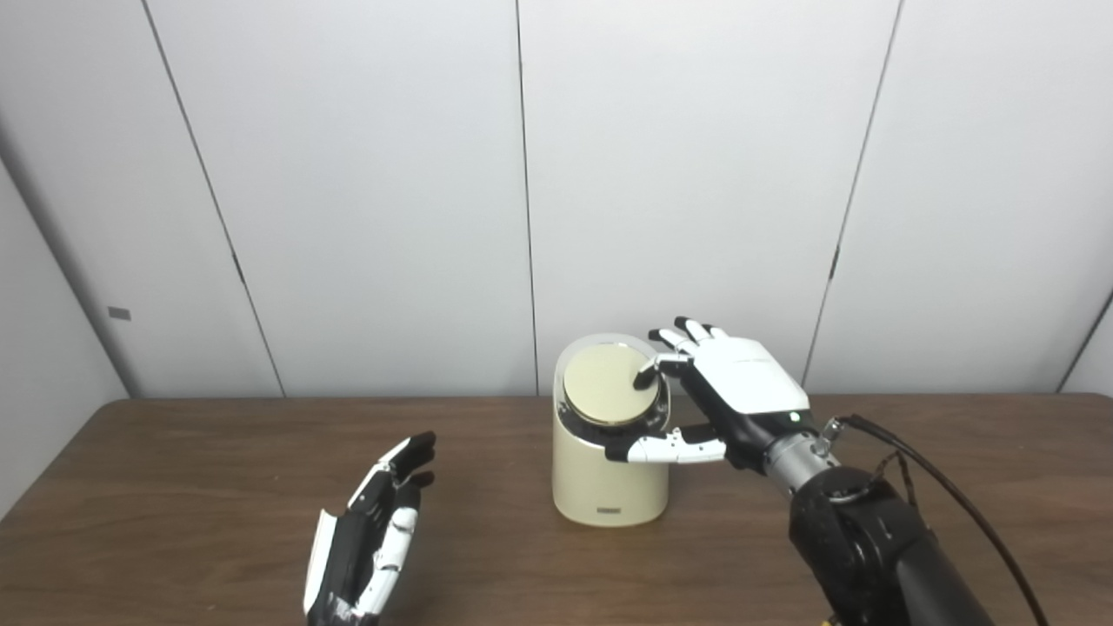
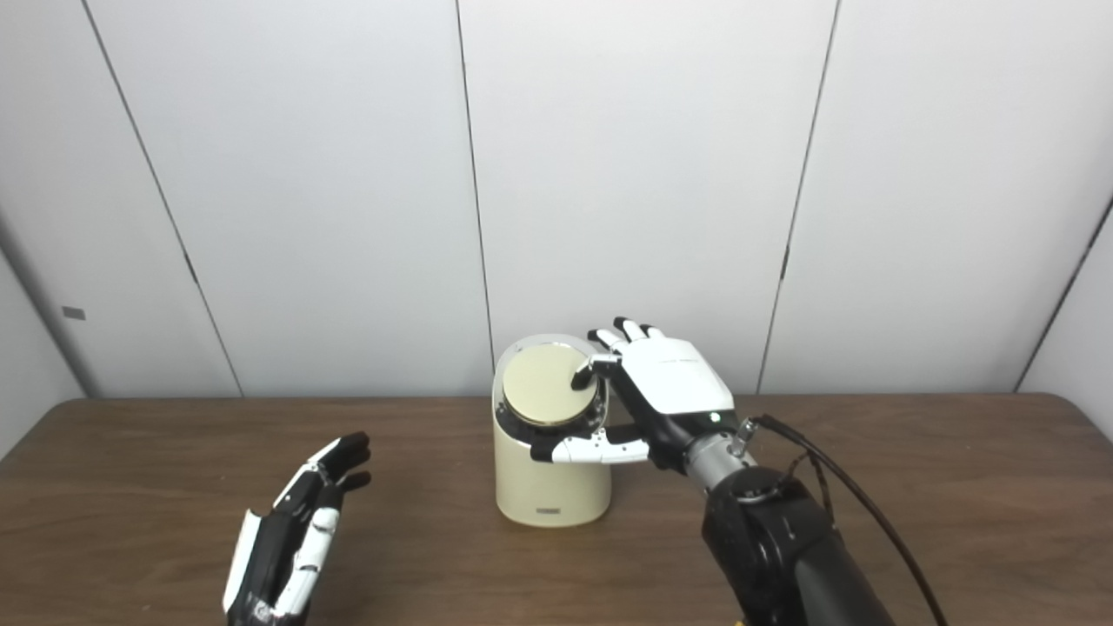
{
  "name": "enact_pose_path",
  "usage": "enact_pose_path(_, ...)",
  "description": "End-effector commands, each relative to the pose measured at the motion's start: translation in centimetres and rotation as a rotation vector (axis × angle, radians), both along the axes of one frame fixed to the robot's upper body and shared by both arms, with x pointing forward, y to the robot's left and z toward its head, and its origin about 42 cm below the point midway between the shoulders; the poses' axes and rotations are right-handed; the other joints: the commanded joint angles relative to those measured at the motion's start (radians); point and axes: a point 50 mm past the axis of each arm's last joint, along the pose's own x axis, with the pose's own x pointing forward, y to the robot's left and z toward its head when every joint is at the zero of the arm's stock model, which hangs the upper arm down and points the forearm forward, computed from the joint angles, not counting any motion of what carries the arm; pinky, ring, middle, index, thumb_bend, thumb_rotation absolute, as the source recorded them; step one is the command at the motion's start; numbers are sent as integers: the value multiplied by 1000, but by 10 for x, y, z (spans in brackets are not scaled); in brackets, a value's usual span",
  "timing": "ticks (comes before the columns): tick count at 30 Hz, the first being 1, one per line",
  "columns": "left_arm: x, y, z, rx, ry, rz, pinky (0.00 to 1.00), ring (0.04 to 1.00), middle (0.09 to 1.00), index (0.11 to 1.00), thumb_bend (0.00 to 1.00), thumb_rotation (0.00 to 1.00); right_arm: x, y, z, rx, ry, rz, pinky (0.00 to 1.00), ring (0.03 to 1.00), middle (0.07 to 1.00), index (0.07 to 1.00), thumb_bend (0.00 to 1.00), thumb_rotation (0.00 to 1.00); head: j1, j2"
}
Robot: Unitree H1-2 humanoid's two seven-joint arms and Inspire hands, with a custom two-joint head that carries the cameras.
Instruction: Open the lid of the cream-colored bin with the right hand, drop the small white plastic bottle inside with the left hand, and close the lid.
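Left eye view: right hand spread, fingertip on bin lid; left hand open, empty.

The right hand is raised and reaches forward and leftward from its dark forearm, back of the hand up, wrist bent. Its fingers are spread and extended, one fingertip pressed downward, while the thumb stretches out sideways below them. The left hand hangs low near the picture's bottom edge, palm turned inward, fingers straight, slightly apart and pointing up and forward, holding nothing.
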Motion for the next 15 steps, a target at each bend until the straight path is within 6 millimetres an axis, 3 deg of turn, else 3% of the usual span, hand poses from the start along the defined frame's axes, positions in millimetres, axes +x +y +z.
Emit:
enact_pose_path(1,0,-2,7,-3,-43,1,805,859,865,837,371,768,-2,7,20,6,-70,30,988,1000,939,702,905,957,1,1)
enact_pose_path(15,0,-2,8,-5,-45,-2,799,856,865,836,361,759,-3,11,19,10,-49,42,1000,1000,958,720,907,941,0,2)
